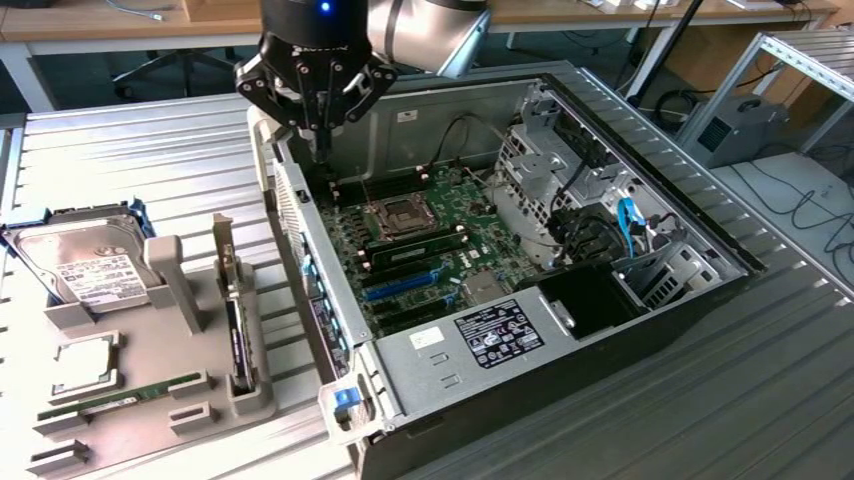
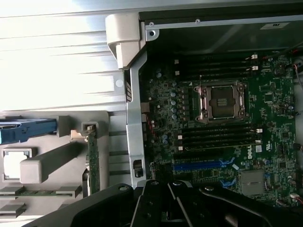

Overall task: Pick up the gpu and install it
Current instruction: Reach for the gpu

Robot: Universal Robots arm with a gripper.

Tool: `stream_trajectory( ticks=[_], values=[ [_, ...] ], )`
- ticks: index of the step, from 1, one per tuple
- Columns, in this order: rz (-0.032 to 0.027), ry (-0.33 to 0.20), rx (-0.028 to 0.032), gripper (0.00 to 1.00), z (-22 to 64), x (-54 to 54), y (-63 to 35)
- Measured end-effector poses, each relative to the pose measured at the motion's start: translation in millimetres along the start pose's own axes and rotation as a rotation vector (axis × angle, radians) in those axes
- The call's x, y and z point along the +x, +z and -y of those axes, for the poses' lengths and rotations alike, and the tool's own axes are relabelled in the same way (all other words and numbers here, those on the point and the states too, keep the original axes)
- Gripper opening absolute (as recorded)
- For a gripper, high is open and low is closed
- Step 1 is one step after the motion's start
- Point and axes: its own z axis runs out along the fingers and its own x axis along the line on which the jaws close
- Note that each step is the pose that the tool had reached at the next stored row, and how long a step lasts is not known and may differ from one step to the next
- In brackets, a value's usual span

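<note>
The gpu [image 1: 236, 325] is a thin green card with a silver bracket. It stands on edge in a slot of the grey holder tray [image 1: 160, 420], at the exterior view's left of the open computer case [image 1: 641, 330]. In the wrist view the gpu [image 2: 93, 158] appears edge-on beside the case's side wall. My gripper [image 1: 322, 158] hangs shut over the case's far left corner, above the motherboard [image 1: 447, 235], with nothing between its fingers. It is well apart from the gpu. The motherboard's blue slot [image 2: 199, 165] lies bare.
The tray also holds a silver hard drive [image 1: 87, 265], a processor chip [image 1: 83, 365] and a green memory stick [image 1: 120, 398]. Inside the case are the processor socket [image 1: 400, 215], a drive cage [image 1: 547, 170], cables [image 1: 627, 225] and a silver-grey power supply [image 1: 501, 335]. A ribbed metal table [image 1: 134, 160] surrounds everything.
</note>
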Motion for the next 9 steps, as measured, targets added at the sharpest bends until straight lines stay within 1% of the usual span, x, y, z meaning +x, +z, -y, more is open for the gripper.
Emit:
stream_trajectory(
  ticks=[9],
  values=[
    [0.0001, 0.0, 0.0002, 0.11, 0.3, 3.5, 0.0]
  ],
)
